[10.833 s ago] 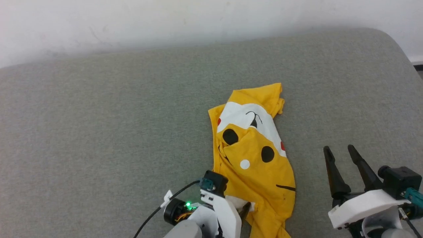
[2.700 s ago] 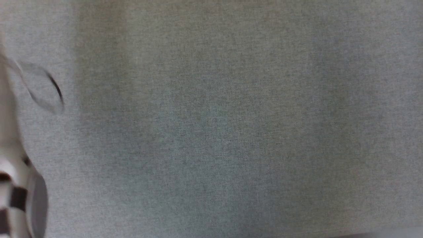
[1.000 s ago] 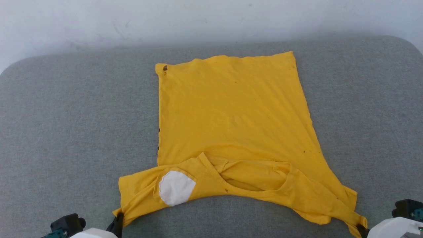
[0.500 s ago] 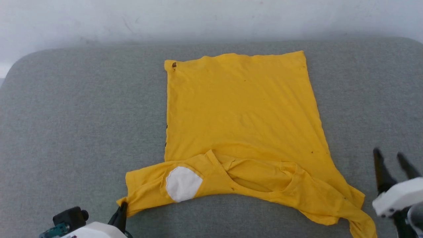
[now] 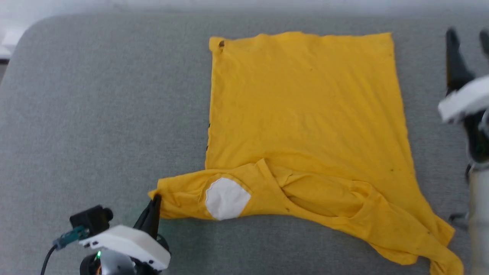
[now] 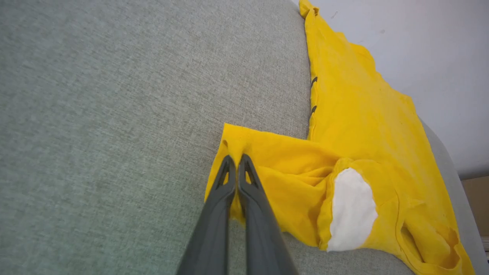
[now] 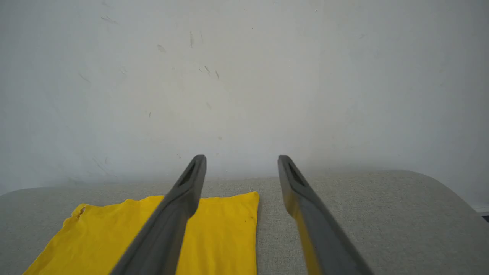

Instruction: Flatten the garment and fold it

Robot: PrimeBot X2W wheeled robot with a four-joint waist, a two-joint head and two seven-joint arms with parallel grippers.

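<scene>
A mustard-yellow T-shirt [image 5: 305, 114] is laid plain side up on a grey fabric worktop [image 5: 95, 95], one sleeve tip [image 5: 165, 195] clenched in the jaws of the left gripper [image 6: 236, 160], the right gripper [image 7: 241, 158] held released alongside (the bunched collar [image 5: 317, 194] could be creased in if folded unsmoothed).

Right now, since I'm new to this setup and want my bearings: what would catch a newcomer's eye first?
The mustard-yellow garment lies spread plain side up on the grey cushion, a white patch showing on its bunched near edge. The left pincer is shut on the near-left sleeve tip; the right pincer hangs open at the far right, off the cloth.
</scene>
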